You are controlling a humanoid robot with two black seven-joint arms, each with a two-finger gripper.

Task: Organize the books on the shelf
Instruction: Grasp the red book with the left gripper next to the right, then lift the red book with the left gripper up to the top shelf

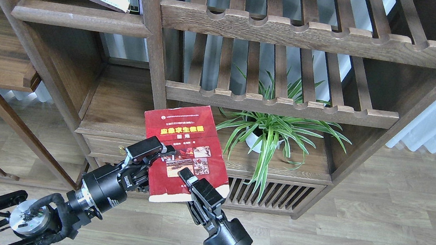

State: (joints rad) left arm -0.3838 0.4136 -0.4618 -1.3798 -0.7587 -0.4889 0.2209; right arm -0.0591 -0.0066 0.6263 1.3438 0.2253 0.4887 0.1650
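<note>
Two black two-finger grippers, left and right, clamped on red paperback with small photos at frame centre; dual grip steadies cover for transfer toward dark-brown shelf, upper left.

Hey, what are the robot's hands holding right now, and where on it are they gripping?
Both hold the red book: the left hand grips its left edge, the right hand its bottom edge near the curled lower corner.
</note>
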